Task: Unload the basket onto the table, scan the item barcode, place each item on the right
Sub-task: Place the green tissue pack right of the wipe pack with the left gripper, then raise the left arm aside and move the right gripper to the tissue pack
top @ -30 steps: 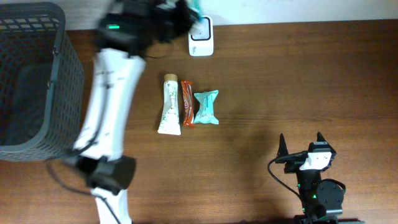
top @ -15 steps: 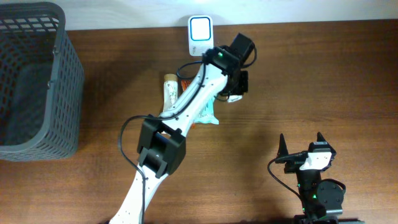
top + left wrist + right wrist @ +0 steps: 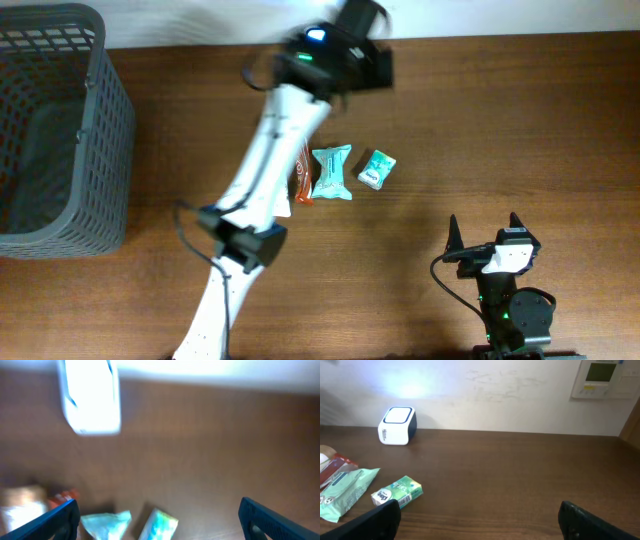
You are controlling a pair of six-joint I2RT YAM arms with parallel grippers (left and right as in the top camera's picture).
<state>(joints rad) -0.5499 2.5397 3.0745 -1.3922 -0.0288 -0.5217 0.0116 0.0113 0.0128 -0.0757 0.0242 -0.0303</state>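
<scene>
Nearest the robot, the right arm sits parked at the front edge of the worktop (image 3: 520, 130). Its right fingers (image 3: 375, 520) are spread wide with nothing between them. It appears to be waiting out of the way, facing the goods.

Mid-worktop, a short row of goods lies flat. A tube (image 3: 325, 452) is mostly hidden under the left arm. Just beside it comes a brown bar (image 3: 301, 180), and then a teal packet (image 3: 331, 172). A small green pack (image 3: 376, 169) lies tilted just to the right of the packet. It is a little apart from the packet and clear of both arms. It rests free on the wood, with no fingers touching it. Being set off from the row, it is probably the item just set down by the left arm. Whether its barcode faces up cannot be made out.

To the far left stands a dark mesh basket (image 3: 100, 150), well apart from the row. It is likely there to hold goods still to be scanned.

Farther back, the left arm stretches across the row toward the rear edge and is blurred by motion. Its left fingers (image 3: 60, 517) stand fully apart and hold nothing. The wrist view looks down past them at the pack and packet.

Farthest, a white scanner (image 3: 396, 425) stands against the pale wall (image 3: 495, 390), facing the worktop so that goods can be presented to it.
</scene>
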